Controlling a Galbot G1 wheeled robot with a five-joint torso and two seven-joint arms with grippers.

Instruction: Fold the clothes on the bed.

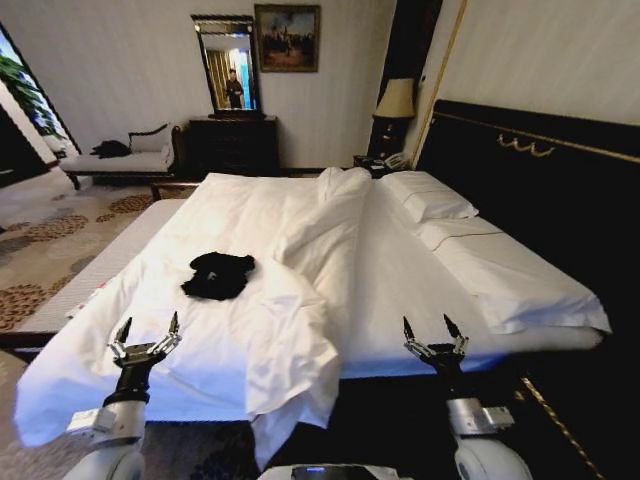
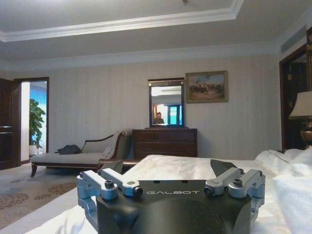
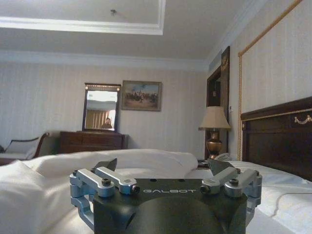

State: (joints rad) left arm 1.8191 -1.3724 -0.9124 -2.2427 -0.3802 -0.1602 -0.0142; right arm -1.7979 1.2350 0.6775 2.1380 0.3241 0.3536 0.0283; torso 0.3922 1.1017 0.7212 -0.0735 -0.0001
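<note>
Black T-shirt: crumpled in a heap on the white duvet of the bed, left of centre; lettering not legible.
Left gripper: over the bed's near edge, jaws apart, empty; shirt lies beyond it, well apart.
Right gripper: over the near edge at right, jaws apart, empty; shirt far to its left.
Duvet: rumpled, one fold hanging over the near side.

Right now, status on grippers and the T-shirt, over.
Left gripper open, hovering over the bed's near edge. Right gripper open, empty. Black T-shirt crumpled on the white duvet, beyond the left gripper. Nothing in between.
</note>
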